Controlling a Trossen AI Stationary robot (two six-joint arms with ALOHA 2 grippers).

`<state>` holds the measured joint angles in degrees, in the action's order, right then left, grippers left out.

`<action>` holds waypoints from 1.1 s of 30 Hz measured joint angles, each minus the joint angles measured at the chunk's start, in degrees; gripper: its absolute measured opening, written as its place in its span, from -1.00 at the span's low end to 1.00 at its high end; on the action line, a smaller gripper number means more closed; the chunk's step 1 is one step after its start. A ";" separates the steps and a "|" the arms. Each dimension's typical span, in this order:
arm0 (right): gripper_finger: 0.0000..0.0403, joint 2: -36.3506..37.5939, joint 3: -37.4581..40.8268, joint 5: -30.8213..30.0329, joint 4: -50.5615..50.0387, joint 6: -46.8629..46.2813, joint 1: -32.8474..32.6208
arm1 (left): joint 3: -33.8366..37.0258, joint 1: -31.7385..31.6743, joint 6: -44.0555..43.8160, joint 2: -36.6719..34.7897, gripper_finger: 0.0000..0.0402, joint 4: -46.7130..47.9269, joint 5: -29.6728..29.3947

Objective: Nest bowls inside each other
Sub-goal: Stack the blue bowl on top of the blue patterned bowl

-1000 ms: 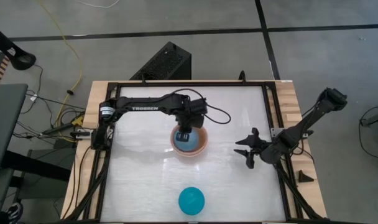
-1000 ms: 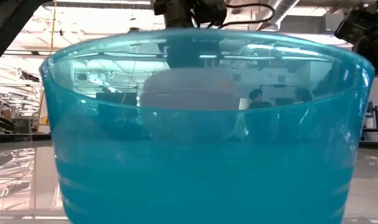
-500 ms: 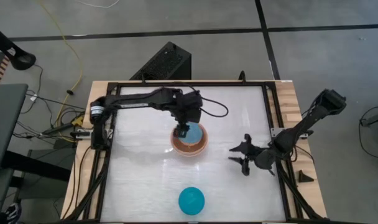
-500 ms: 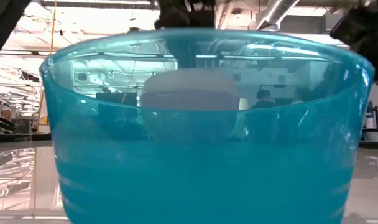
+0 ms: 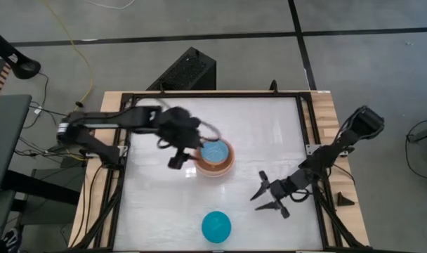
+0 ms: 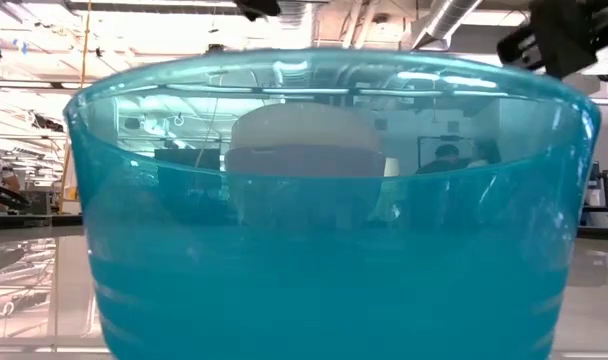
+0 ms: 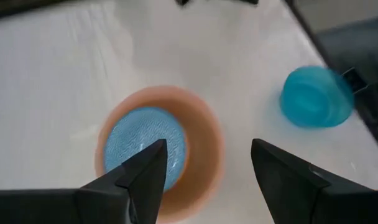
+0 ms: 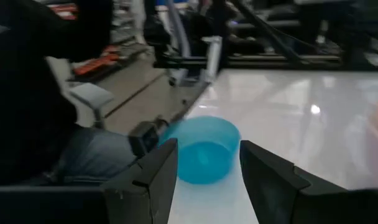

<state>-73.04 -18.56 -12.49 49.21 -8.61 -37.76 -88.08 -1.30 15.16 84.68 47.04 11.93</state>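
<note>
A salmon pink bowl [image 5: 215,166] stands on its base at the middle of the white table, with the small light blue bowl [image 5: 213,151] sitting inside it. The teal bowl [image 5: 216,226] stands alone by the near edge and fills the low view [image 6: 324,220]. My left gripper [image 5: 176,160] hangs open above the table just left of the nested bowls, which show beyond its fingers [image 7: 207,149]. My right gripper [image 5: 267,199] is open, right of the teal bowl, pointing level at the teal bowl [image 8: 204,140].
A black frame rail [image 5: 308,133] runs round the white table. A small camera block [image 8: 145,140] sits at the near edge beside the teal bowl. A person's legs [image 8: 83,162] show beyond the table. Bare tabletop lies between the nested bowls and the teal bowl.
My left gripper has let go of the light blue bowl, which stays inside the salmon bowl. It has risen and drawn back toward the table's left edge. My right gripper has swung toward the near edge and the teal bowl, tipping to level.
</note>
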 joint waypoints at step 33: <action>-0.17 -38.99 -42.15 28.91 -34.59 8.71 7.00 | 60.22 22.58 -22.93 -38.06 0.10 -57.41 -23.33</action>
<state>-112.02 -60.71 16.42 14.62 0.10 -30.76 -27.86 21.28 -7.77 46.62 -10.37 -11.40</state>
